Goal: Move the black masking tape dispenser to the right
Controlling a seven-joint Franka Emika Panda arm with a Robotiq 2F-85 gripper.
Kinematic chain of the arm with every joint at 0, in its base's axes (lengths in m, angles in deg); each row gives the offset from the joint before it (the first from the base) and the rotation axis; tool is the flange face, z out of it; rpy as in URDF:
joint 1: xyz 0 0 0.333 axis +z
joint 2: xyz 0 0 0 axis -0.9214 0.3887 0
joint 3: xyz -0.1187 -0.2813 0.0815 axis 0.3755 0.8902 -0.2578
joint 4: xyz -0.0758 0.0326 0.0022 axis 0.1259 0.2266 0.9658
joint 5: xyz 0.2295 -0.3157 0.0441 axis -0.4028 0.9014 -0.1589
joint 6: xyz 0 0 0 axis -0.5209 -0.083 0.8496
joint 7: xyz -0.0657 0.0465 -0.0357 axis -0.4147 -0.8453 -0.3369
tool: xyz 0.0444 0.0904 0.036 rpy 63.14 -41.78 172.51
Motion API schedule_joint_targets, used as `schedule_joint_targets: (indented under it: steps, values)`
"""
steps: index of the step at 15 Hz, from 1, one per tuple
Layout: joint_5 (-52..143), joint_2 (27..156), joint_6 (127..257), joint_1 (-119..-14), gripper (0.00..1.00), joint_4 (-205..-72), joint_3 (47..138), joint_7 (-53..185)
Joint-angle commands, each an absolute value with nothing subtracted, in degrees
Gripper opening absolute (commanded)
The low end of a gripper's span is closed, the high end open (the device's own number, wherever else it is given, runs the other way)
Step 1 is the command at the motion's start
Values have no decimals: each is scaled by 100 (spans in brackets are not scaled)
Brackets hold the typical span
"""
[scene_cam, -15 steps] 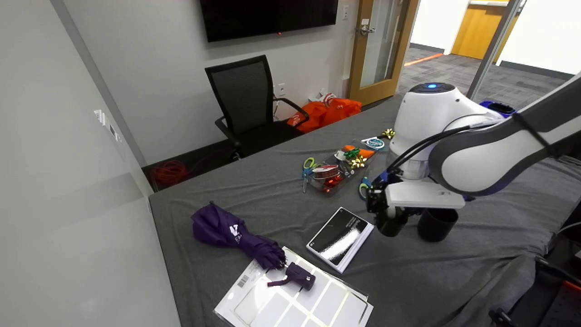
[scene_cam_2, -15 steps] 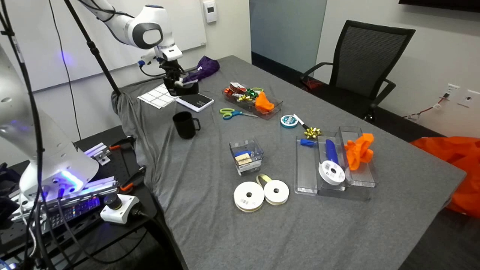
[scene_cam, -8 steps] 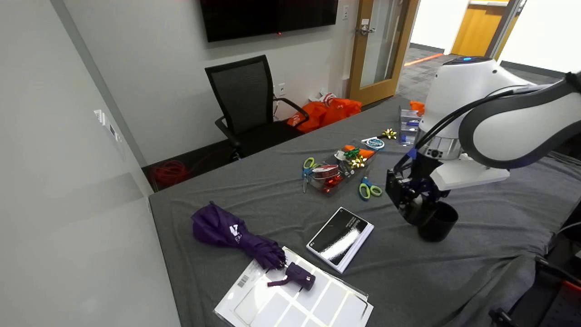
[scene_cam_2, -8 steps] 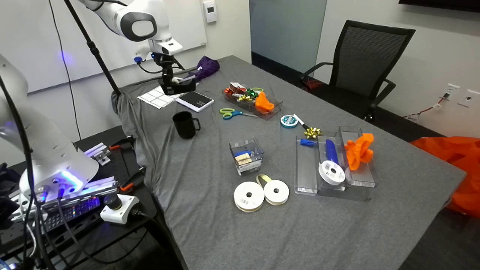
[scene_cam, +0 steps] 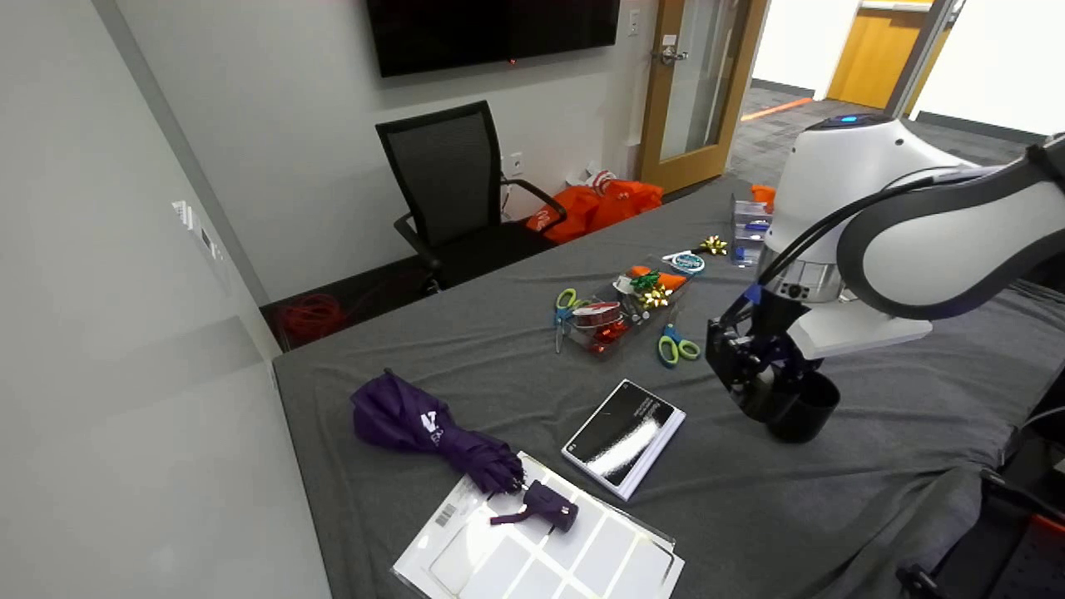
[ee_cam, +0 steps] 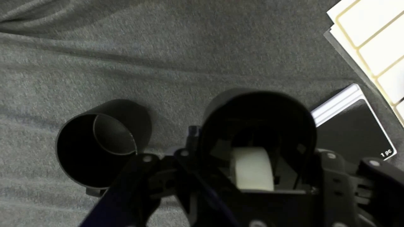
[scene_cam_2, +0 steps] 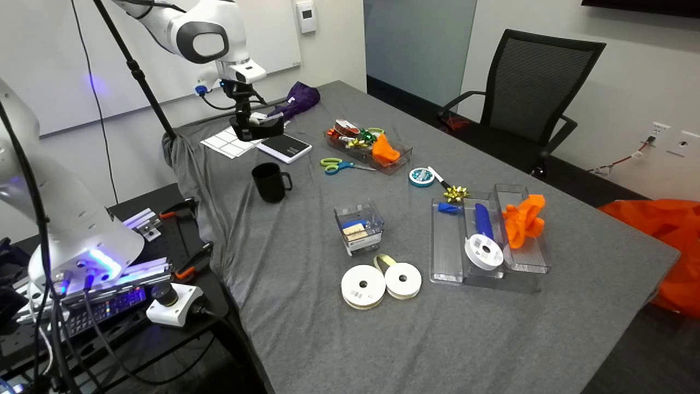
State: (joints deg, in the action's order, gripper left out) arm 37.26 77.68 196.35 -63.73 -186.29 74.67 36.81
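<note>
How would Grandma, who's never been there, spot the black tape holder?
Find the grey table, then the white robot arm reaching over it. At its end, the pincer grips the black tape holder. Unlike the black mug standing on the table, it's up in the air with a pale roll inside.

Robot arm [scene_cam: 923, 249] — one, white and grey, bent; gripper [ee_cam: 257, 148] — black, pointing down, aloft, fingers [ee_cam: 334, 176] clamped in a wide grip.
</note>
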Motion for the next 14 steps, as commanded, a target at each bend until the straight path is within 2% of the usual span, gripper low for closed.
schedule_joint_targets:
  steps: [1, 14]
  values:
    - [3385, 7396, 19609, -6379, 42, -19028, 7902, 4851]
    - [4167, 6589, 19266, -7331, 42, -19880, 9682, 8664]
